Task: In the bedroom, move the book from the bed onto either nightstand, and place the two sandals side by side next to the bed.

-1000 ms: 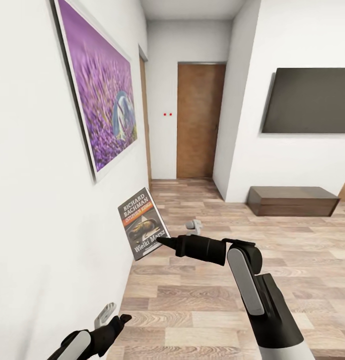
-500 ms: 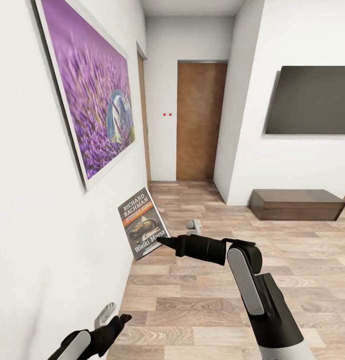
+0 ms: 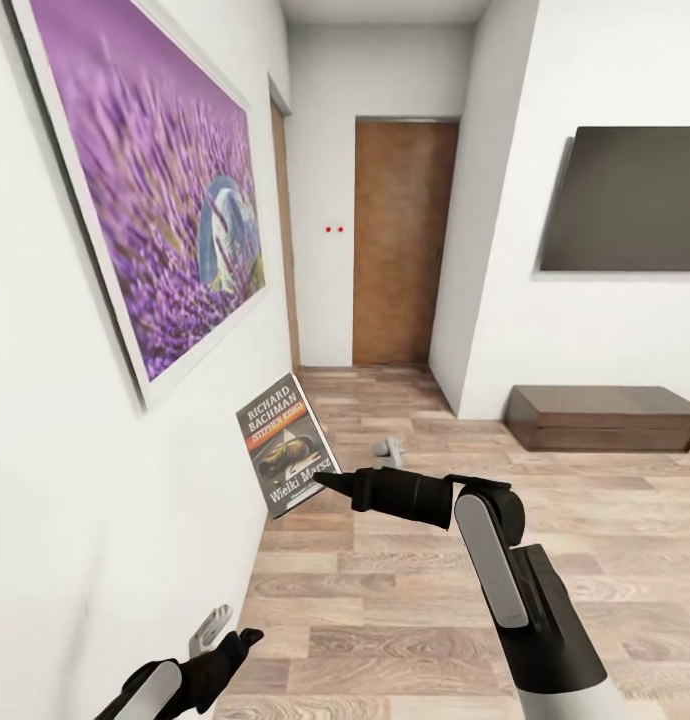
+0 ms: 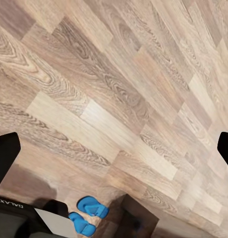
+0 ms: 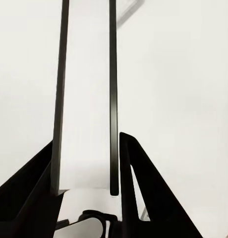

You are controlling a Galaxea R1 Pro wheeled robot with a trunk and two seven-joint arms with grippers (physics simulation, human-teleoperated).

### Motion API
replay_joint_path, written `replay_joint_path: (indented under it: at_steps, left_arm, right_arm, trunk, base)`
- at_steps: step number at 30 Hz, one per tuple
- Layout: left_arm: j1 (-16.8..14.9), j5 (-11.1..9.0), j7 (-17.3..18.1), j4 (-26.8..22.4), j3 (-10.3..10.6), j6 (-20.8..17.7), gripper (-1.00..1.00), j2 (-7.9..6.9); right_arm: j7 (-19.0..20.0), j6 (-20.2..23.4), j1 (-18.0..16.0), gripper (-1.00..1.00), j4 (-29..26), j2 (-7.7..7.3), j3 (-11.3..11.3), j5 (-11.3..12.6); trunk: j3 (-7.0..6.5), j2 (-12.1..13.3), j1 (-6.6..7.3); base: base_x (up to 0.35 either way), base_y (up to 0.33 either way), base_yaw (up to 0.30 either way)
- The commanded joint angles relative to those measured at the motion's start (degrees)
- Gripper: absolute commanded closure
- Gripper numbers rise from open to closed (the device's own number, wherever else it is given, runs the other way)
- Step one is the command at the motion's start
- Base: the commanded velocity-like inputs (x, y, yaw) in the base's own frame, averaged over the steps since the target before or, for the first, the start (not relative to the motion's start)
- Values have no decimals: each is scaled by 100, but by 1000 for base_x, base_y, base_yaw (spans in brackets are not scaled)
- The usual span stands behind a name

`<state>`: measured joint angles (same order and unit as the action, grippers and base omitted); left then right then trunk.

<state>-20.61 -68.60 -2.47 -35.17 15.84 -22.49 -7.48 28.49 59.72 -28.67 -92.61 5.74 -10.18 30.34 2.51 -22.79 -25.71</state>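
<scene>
Right gripper: the right gripper (image 3: 320, 483) is clamped on the lower edge of the book (image 3: 285, 445), holding it upright and slightly tilted; in the right wrist view both fingers (image 5: 139, 183) press the book's (image 5: 86, 99) two covers
Book: in the air at about 10 o'clock from the right arm's elbow, just beside the white wall (image 3: 75, 520), cover facing the camera
Left gripper: the left gripper (image 3: 225, 640) sits low at 7 o'clock, its fingers spread wide apart with nothing between them
Sandals: the two sandals (image 4: 86, 214) lie together on the wood floor (image 4: 119, 99), touching or nearly so
Surroundings: purple painting (image 3: 155, 200) at 10 o'clock, brown door (image 3: 403, 240) at 12, black wall screen (image 3: 625, 200) and low dark cabinet (image 3: 605, 418) at 2 to 3
</scene>
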Motion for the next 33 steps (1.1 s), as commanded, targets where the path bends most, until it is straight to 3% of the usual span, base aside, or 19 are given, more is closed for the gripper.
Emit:
replay_joint_path:
  at_steps: [1, 11, 19, 33]
  left_arm:
    - [-5, -49, -26, -8, 30, -1, -100, -8]
    - [-5, -48, -26, -14, 51, -1, -100, -8]
    - [-5, -48, -28, -21, 217, 3, -100, -8]
    - [-5, -48, -24, -25, 260, 4, -100, -8]
  right_arm:
    - [52, 28, -7, 100, -3, 3, 7, -2]
    - [50, 28, -9, 100, -3, -2, 20, -2]
    - [43, 28, -22, 100, -3, -9, 38, -4]
    - [43, 28, -25, 100, -3, -11, 42, -4]
  trunk:
    - [13, -13, -7]
    - [13, -13, -7]
    - [13, -13, -7]
    - [13, -13, -7]
  base:
    - [326, 0, -8]
    - [326, 0, -135]
    - [326, 0, -242]
    - [326, 0, -263]
